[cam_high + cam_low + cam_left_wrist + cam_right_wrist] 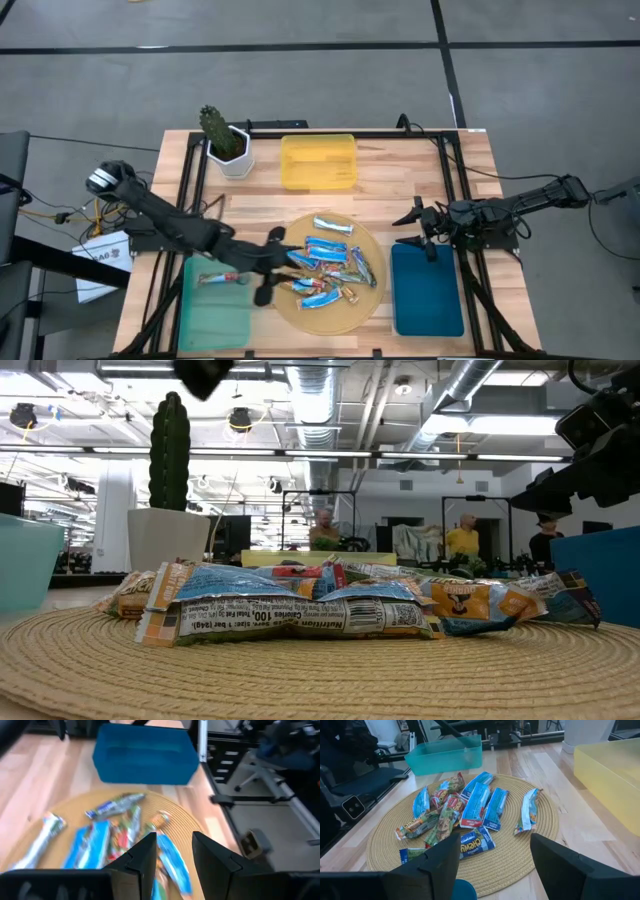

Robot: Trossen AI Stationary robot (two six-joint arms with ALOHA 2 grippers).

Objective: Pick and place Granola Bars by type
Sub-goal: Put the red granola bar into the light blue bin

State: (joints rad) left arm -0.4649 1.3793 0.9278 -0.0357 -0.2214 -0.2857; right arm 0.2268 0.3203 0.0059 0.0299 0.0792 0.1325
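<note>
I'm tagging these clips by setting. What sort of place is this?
Probably a large robotics lab or open workshop: exposed ceiling ducts overhead, other equipment frames with people standing behind, and a wooden table with a black frame on bare concrete floor.

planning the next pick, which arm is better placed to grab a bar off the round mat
Left. The left gripper hangs open over the near-left part of the round mat, right beside the pile of bars. The right gripper waits open off the mat, above the blue tray, farther from the pile.
</note>
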